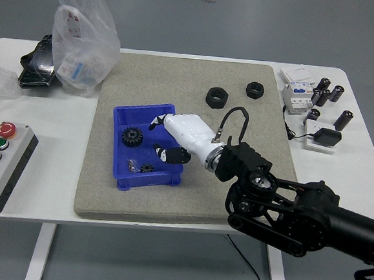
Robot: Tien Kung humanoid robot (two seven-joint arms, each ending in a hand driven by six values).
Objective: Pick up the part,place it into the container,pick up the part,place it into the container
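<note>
Beige mat (236, 176) bears blue container (122, 177), its rim partly behind open-fingered right hand (177, 137).

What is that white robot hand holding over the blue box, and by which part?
Nothing. The right hand hangs over the blue bin with fingers spread and empty; a small black part lies loose on the bin floor beneath it, near the black gear.
</note>
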